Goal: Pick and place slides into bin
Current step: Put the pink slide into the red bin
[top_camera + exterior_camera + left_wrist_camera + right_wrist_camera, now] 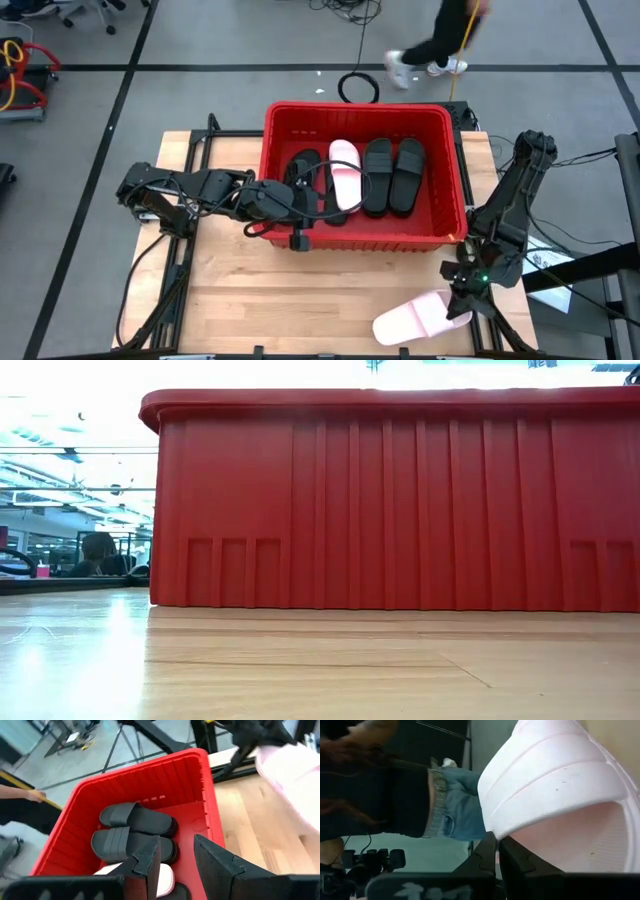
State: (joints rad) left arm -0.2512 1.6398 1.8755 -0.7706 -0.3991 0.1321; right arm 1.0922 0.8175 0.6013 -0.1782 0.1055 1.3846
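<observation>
At five o'clock on the table, we find the right gripper clenched on a pink slide; the left gripper hangs released over the bin.

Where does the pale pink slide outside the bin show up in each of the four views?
High view: pale pink foam slide at the table's near right corner, right tool on its edge.
Low view: not in it; only the bin's wall.
Left wrist view: blurred pink shape past the bin's corner.
Right wrist view: pink strap fills the picture's upper right, pinched by the tool.
Shared landmark: large red rectangular plastic bin.
</observation>
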